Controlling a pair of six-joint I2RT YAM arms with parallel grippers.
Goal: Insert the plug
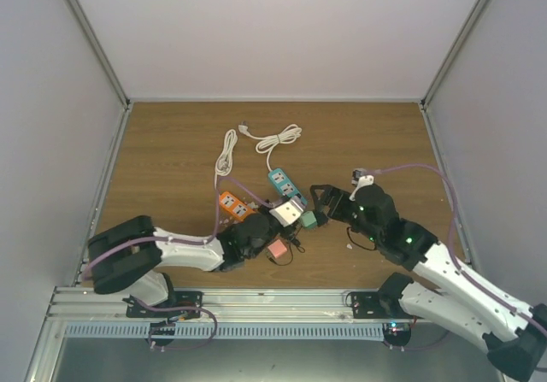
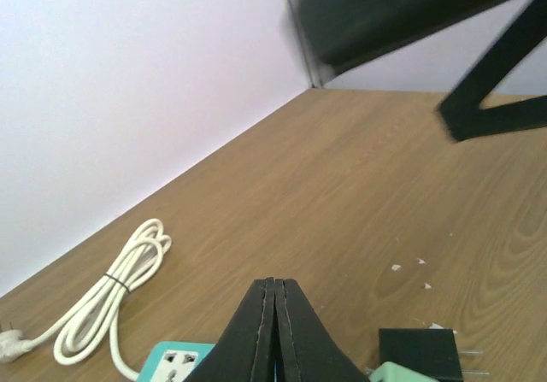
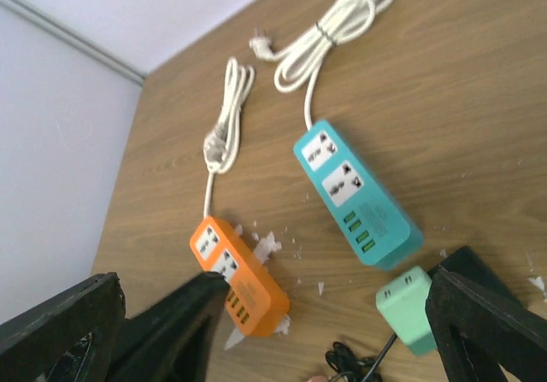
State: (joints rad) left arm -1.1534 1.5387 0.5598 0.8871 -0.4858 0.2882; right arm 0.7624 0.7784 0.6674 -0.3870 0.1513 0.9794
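The black plug lies on the table with its metal prongs pointing right, just right of my left fingertips and behind a green block. I cannot pick it out in the top view. The teal power strip lies mid-table, sockets up, and also shows in the right wrist view and the left wrist view. My left gripper is shut and empty, between the teal strip and the plug. My right gripper is wide open and empty above the green block.
An orange power strip lies left of the teal one. A pink block with a black cord sits near the front. Two coiled white cords lie farther back. White scraps dot the wood. Walls enclose three sides.
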